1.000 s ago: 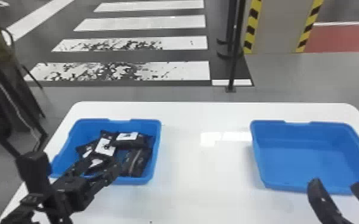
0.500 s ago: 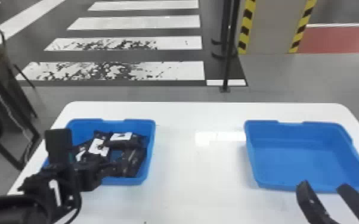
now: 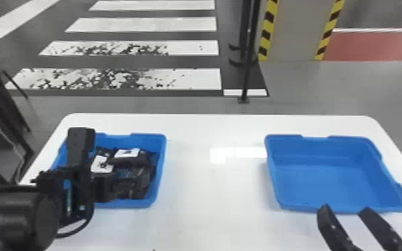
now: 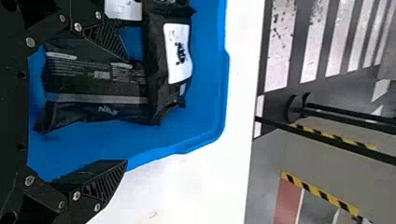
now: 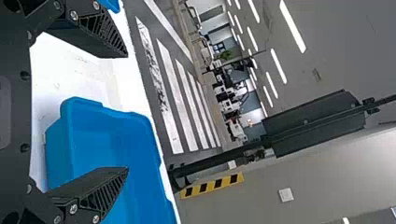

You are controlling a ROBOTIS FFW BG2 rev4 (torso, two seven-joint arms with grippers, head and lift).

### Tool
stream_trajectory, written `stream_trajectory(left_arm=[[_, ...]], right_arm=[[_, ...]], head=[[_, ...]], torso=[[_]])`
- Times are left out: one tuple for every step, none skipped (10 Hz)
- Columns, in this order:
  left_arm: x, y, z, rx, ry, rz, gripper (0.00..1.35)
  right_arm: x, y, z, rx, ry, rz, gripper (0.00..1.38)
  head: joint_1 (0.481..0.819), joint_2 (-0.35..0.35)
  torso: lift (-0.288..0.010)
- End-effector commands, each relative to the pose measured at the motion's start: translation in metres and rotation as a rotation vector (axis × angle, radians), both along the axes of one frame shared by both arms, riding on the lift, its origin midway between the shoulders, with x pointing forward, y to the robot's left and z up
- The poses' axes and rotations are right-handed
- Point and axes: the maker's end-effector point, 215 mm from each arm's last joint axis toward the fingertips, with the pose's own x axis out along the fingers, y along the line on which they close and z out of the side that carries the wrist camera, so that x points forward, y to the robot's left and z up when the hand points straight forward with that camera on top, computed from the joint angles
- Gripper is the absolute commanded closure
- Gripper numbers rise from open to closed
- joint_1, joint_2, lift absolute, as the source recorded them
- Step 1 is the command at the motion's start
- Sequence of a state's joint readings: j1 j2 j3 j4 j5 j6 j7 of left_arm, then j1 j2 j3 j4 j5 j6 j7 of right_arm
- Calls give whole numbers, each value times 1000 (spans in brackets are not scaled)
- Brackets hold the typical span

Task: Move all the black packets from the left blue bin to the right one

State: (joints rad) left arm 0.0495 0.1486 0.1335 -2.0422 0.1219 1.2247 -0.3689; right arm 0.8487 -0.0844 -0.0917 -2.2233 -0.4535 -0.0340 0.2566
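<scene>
The left claw [image 4: 127, 112] hangs over the left bin [image 3: 161, 148]. Its two fingers are wide apart, and nothing is between them in its grip. The black packets lie in a pile in that bin. One packet [image 4: 95, 88] lies flat, with its end right by a packet with a white label [image 4: 177, 53]. I can't tell if that end is tucked under.

The right claw [image 5: 126, 112] waits by the near edge of the right bin [image 3: 327, 182]. Its fingers are wide apart too, and it holds nothing. No packets are in the right bin, so all the moving looks left to do.

The job now seems to be picking up the first packet. The claw should line up so one finger goes down on each side of it. One finger looks close to the bin's wall, so it may bump there. Packets look soft and slippery, so a snug squeeze around the fat middle should work best. Then lift slowly, so a second packet doesn't drag along.
</scene>
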Motion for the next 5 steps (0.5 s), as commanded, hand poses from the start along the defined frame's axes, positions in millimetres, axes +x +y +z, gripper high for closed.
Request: stream_trajectory(left_arm=[[-16, 5, -9, 46, 62, 5, 289], [-18, 7, -10, 57, 66, 9, 289], [-16, 10, -8, 61, 63, 14, 289], [-12, 15, -8, 65, 62, 25, 289], [-9, 14, -11, 59, 70, 29, 289]], right_arm=[[0, 0, -1, 2, 3, 1, 167], [0, 1, -2, 2, 7, 5, 167], [-1, 2, -7, 5, 18, 8, 167], [-1, 3, -9, 6, 24, 13, 167], [1, 4, -8, 7, 20, 16, 167]], head=[[695, 27], [695, 29], [695, 35], [695, 41], [695, 49]], torso=[[-140], [-140], [-140], [-140], [-140]])
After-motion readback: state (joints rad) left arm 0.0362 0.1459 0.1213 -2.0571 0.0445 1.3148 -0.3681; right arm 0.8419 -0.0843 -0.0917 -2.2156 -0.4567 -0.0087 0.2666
